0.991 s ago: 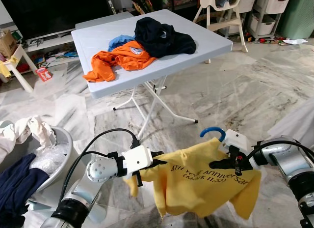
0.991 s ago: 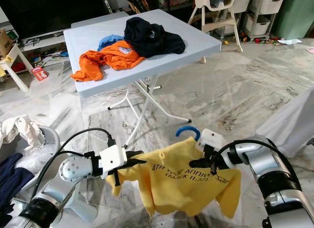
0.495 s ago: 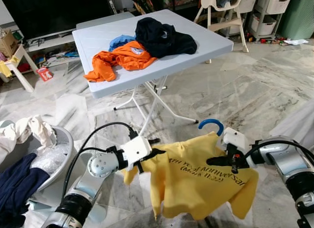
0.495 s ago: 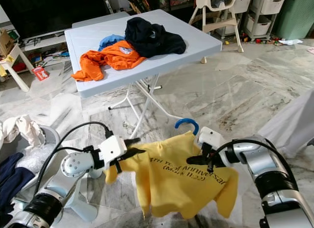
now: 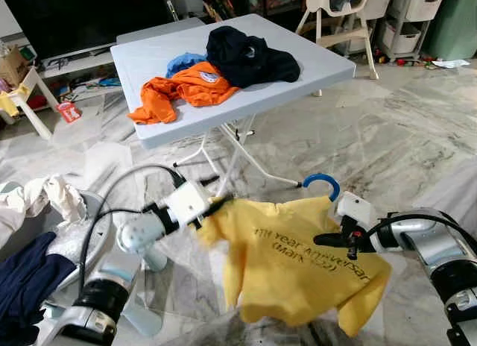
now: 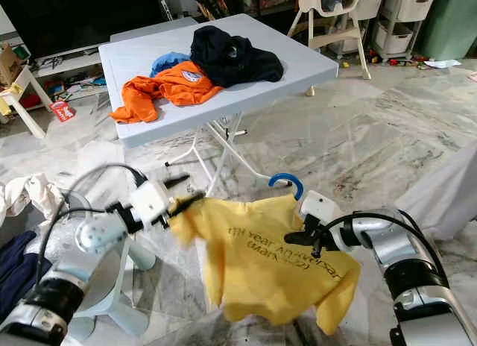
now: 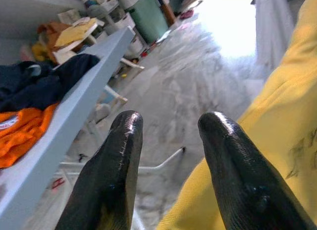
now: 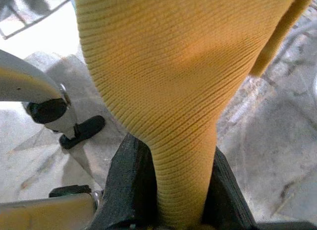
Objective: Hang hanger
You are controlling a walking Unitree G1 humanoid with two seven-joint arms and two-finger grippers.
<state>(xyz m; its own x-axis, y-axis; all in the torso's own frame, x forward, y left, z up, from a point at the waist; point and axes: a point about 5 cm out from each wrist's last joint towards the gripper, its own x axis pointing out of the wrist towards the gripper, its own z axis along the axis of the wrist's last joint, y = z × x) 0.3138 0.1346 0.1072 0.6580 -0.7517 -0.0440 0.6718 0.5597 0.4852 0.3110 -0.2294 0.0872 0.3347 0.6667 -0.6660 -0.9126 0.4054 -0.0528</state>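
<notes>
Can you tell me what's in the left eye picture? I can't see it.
The right robot gripper holds a yellow T-shirt on a blue-hooked hanger above the marble floor. Behind stands a white folding table piled with clothes.

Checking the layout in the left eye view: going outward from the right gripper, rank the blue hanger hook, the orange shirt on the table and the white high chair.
1. Blue hanger hook, just beside the right gripper.
2. Orange shirt, on the table's left part.
3. White high chair, behind the table at the back.
</notes>
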